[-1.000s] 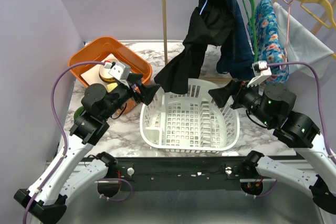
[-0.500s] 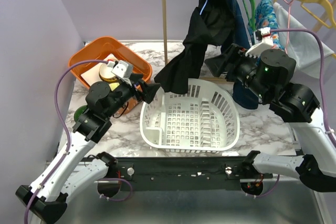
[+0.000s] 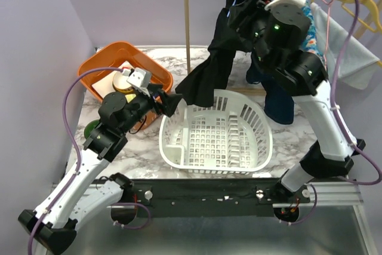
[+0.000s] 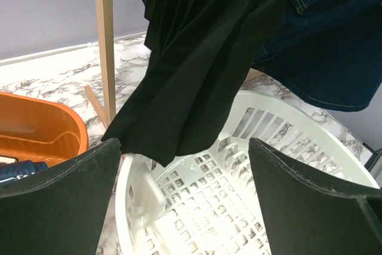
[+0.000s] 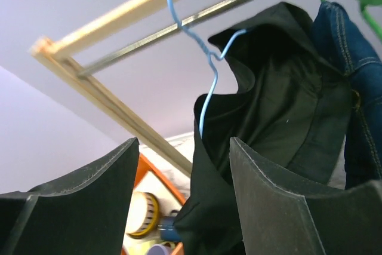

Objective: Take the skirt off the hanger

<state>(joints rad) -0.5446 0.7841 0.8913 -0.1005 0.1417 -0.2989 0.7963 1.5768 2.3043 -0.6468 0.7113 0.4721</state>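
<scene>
A black skirt (image 3: 224,52) hangs on a blue wire hanger (image 5: 206,70) from the rack's rail. Its lower corner (image 4: 191,76) droops over the rim of the white basket (image 3: 215,135). My right gripper (image 3: 243,11) is raised to the top of the skirt, just below the hanger's hook. In the right wrist view its jaws (image 5: 182,147) stand open, with the skirt's edge (image 5: 280,117) in the gap and beyond it. My left gripper (image 3: 170,104) is open at the basket's left rim, just short of the skirt's hanging corner, and in the left wrist view (image 4: 184,147) it holds nothing.
A denim garment (image 3: 277,88) on a green hanger hangs right of the skirt, then a floral one (image 3: 310,34) and a pale one (image 3: 346,52). The rack's wooden post (image 3: 187,28) stands left of the skirt. An orange bin (image 3: 104,58) with small items sits at back left.
My right arm has risen from beside the basket's right rim up to the top of the skirt, and its jaws have narrowed. The left arm has barely moved.
</scene>
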